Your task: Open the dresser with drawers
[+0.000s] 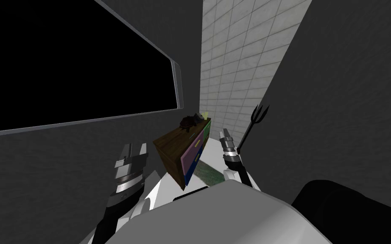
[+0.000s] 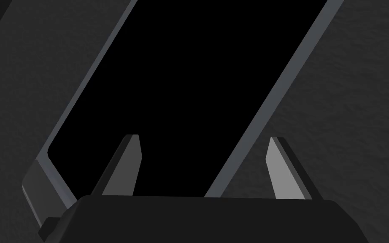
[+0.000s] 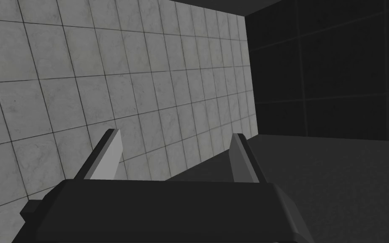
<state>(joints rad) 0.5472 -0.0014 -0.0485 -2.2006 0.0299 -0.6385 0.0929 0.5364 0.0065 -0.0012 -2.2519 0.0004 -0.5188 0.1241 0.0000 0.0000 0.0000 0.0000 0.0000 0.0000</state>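
The dresser (image 1: 185, 149) stood at 12 o'clock, between both arms and touched by neither. It had a brown top and pink, green and blue drawer fronts that looked flush. A small dark object (image 1: 187, 122) sat on its top. The left pincer (image 1: 134, 147) hung at its 9 o'clock, fingers spread and empty. The right pincer (image 1: 224, 134) hung at its 3 o'clock, also spread, beside a black forked stand (image 1: 256, 120).
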